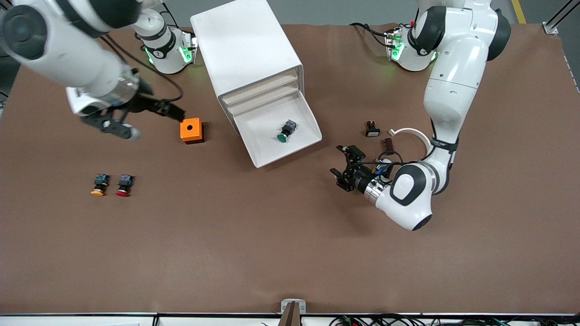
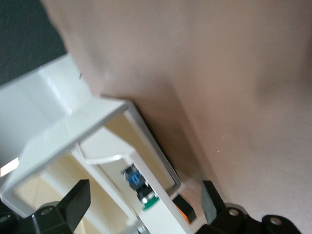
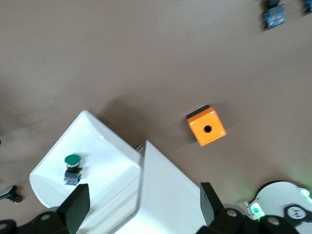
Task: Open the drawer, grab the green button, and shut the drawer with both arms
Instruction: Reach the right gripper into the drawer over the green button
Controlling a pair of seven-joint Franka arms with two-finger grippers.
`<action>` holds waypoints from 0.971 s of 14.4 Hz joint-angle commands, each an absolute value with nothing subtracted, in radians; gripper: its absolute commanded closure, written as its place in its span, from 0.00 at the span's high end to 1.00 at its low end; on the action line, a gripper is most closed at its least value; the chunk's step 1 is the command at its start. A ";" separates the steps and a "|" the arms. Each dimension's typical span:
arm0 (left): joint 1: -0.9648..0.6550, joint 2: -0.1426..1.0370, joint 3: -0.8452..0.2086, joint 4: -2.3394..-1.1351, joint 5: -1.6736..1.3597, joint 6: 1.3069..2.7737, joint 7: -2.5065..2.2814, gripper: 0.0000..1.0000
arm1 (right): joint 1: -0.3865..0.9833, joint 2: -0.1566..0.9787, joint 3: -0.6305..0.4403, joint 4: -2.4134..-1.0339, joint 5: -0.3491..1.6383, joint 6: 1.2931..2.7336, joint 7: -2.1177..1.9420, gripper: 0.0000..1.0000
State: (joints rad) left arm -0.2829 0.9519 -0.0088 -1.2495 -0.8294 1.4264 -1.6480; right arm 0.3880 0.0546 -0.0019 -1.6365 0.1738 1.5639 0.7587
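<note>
Both jaws spread wide, nothing held. Left gripper [image 1: 340,162] sits low, just off the pulled-out drawer [image 1: 302,118], level with its front edge. Green-capped button [image 1: 286,130] lies inside the drawer, apart from both jaws. Right gripper [image 1: 136,118] hangs beside the orange box [image 1: 191,130], toward the right arm's end.

The cabinet [image 1: 247,50] is cut off by the front view's top edge, as are both arms' upper links. In the left wrist view the drawer [image 2: 97,161] runs out of frame, and its wall hides most of an orange box [image 2: 184,208] beside it. In the right wrist view a button [image 3: 273,14] well apart from the cabinet is cropped, its cap colour untellable.
</note>
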 commanded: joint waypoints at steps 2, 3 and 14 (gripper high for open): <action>-0.305 0.920 -0.002 -1.261 -0.701 1.514 -1.319 1.00 | 0.511 0.044 -0.017 -1.680 0.189 1.661 0.938 1.00; -0.305 0.919 -0.003 -1.261 -0.663 1.552 -1.251 1.00 | 0.547 0.046 -0.017 -1.701 0.186 1.690 0.990 1.00; -0.365 0.825 -0.014 -1.262 -0.331 1.907 -0.962 1.00 | 0.845 0.256 -0.017 -1.753 0.043 2.020 1.443 1.00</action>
